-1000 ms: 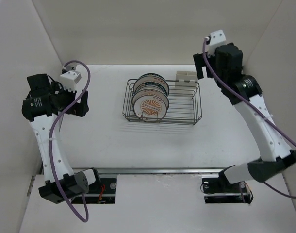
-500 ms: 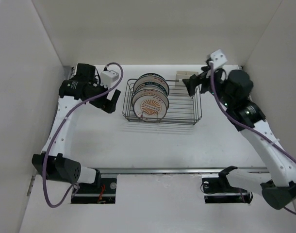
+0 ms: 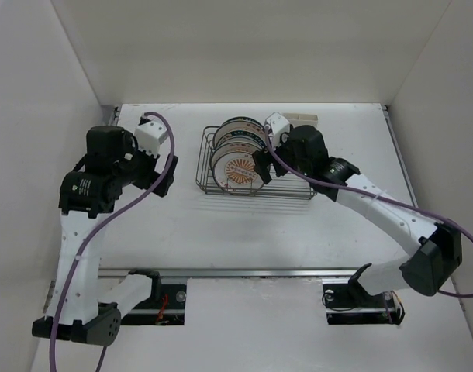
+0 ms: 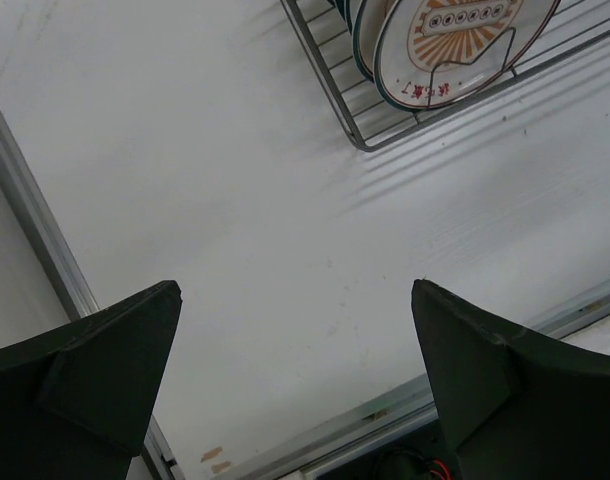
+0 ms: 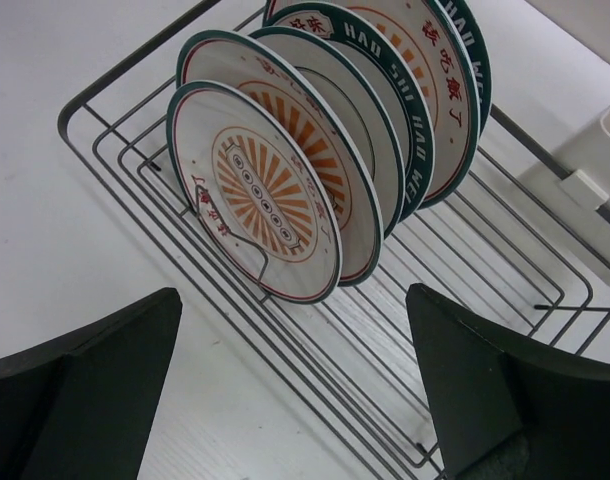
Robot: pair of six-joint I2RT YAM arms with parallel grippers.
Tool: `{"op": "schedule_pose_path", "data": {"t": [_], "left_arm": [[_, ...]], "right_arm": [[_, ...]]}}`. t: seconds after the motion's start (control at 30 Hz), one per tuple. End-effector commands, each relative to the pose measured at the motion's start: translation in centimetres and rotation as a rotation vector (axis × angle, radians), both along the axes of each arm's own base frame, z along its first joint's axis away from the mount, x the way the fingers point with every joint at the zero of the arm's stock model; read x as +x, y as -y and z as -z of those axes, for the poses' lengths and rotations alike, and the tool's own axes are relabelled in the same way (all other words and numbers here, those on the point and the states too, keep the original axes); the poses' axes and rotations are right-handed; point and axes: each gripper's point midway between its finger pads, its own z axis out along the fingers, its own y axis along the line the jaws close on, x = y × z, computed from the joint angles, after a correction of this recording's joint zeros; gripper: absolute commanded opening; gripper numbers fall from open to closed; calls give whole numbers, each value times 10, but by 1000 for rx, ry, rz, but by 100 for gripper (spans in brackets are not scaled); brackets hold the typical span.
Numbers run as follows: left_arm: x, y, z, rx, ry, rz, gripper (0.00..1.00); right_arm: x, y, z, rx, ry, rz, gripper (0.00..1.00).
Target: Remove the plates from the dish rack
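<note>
Several plates (image 3: 238, 167) stand upright in the left half of the dark wire dish rack (image 3: 298, 188). The front ones have orange sunburst centres and the rear ones have teal-green bands. My right gripper (image 3: 260, 166) is open and empty, hovering just right of the front plate. In the right wrist view, the front plate (image 5: 255, 200) lies ahead of the open gripper (image 5: 295, 390), with rack wires (image 5: 465, 300) below. My left gripper (image 3: 165, 174) is open and empty, left of the rack over bare table. The left wrist view shows the gripper (image 4: 295, 370), the rack corner (image 4: 325, 70) and a plate (image 4: 455, 40) at the top.
A small white caddy (image 3: 302, 120) is clipped to the rack's far right edge and also shows in the right wrist view (image 5: 595, 160). White walls enclose the table at the left, back and right. A metal rail (image 3: 244, 273) runs along the near edge.
My right gripper swung left and down from the caddy end of the rack to the front plate. My left arm shifted, moving its gripper toward the rack.
</note>
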Motion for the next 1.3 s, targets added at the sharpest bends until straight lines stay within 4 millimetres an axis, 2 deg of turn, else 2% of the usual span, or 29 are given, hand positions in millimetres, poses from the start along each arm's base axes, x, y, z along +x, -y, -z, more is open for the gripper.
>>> {"op": "schedule_pose_path", "data": {"t": [0.0,0.03,0.17,0.2,0.23,0.3,0.43,0.53,0.6,0.77,0.83,0.93,0.97,1.1,1.13,1.2,1.23,1.27], "left_arm": [[6,2,28,-9,-100,-19,100],[8,0,32,-6,-105,-41,100],[15,-13,53,31,-142,-126,100],[15,-14,53,37,-141,-133,100],[14,-14,57,33,-155,-139,100],[13,-14,61,36,-167,-139,100],[13,-14,68,32,-182,-145,100],[12,-14,72,34,-192,-145,100],[11,-14,75,36,-201,-145,100],[11,-15,75,36,-202,-158,100],[9,-16,76,38,-211,-158,100],[9,-16,76,38,-211,-158,100],[9,-16,76,38,-211,-158,100],[9,-17,76,44,-210,-165,100],[7,-17,78,46,-219,-165,100],[8,-17,74,44,-210,-165,100],[8,-17,74,44,-210,-165,100],[8,-17,74,44,-210,-165,100]], "right_arm": [[9,-13,-9,68,23,-9,100],[13,-17,-9,84,30,-5,97],[20,-26,7,76,-2,-13,67],[22,-30,10,75,-10,-21,64],[25,-32,9,74,-12,-21,64],[30,-37,24,69,-54,-10,64],[42,-35,23,97,-55,18,61],[49,-36,38,92,-91,39,61],[53,-38,38,94,-87,39,61],[61,-34,45,93,-102,80,58],[65,-34,55,80,-112,90,58],[73,-35,59,77,-116,99,53],[74,-35,66,68,-127,100,49],[75,-38,62,77,-124,90,30],[72,-39,55,89,-117,78,20],[70,-37,37,112,-88,76,12],[68,-34,35,112,-81,85,3],[67,-29,30,102,-68,94,0]]}}
